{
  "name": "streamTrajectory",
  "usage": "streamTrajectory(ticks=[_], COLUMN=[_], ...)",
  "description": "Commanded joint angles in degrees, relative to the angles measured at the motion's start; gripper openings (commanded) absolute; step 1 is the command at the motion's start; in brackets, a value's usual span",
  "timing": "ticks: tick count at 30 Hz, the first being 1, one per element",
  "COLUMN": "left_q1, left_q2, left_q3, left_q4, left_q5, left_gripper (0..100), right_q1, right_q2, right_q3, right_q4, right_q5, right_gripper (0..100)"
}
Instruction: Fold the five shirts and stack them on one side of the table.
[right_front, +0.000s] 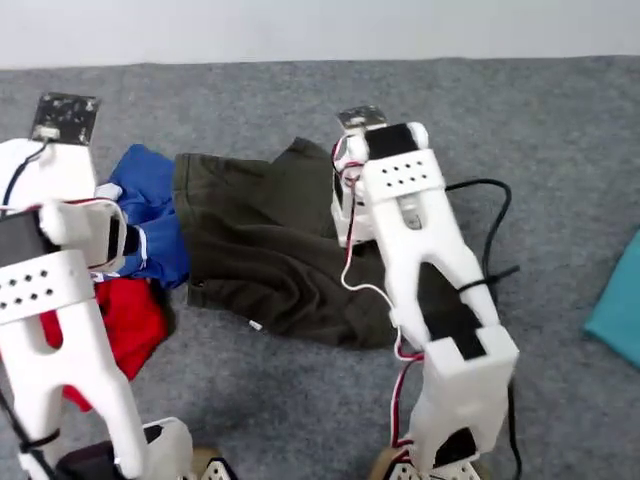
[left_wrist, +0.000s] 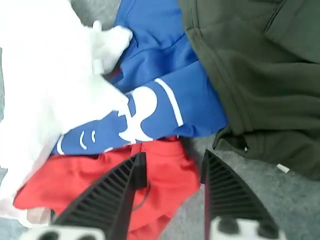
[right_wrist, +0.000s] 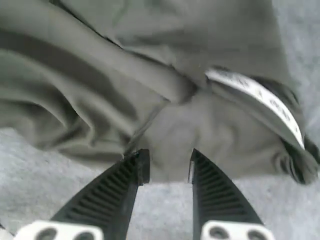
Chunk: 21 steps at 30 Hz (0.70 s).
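Observation:
A dark olive shirt (right_front: 260, 250) lies crumpled in the middle of the grey table. My right gripper (right_wrist: 167, 160) is open just above its edge, close to the neck label (right_wrist: 260, 95). Left of the olive shirt lie a blue shirt (right_front: 150, 200) with white print and a red shirt (right_front: 125, 320). My left gripper (left_wrist: 172, 160) hangs open over the red shirt (left_wrist: 100, 185), with nothing between its fingers. The blue shirt (left_wrist: 165, 95) lies beyond it, between a white shirt (left_wrist: 45, 80) and the olive shirt (left_wrist: 260, 75). A teal shirt (right_front: 615, 305) shows at the right edge.
The right arm (right_front: 430, 260) stretches from the front edge over the olive shirt, with a black cable (right_front: 495, 215) beside it. The left arm (right_front: 60, 290) stands at the front left. Bare grey table (right_front: 560, 150) lies at the back and right.

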Motion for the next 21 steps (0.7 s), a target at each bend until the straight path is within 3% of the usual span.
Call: streamTrajectory(ticks=[1,9,21], left_q1=[-0.7,-0.7,-0.53], left_q2=[-3.08,-7.47,-14.77], left_q3=[1.36,5.05,15.52], left_q4=[-1.14,-1.41,-7.91], left_q5=[-0.62,-0.7,-0.7], left_gripper=[18,18,18], right_q1=[-0.31,0.75,4.35], right_q2=[1.8,6.81,11.3], right_q3=[-6.51,-8.26,-8.44], right_q4=[2.07,2.07,2.07], right_q5=[-0.79,-0.88,-0.88], right_gripper=[14.8,14.9,15.1])
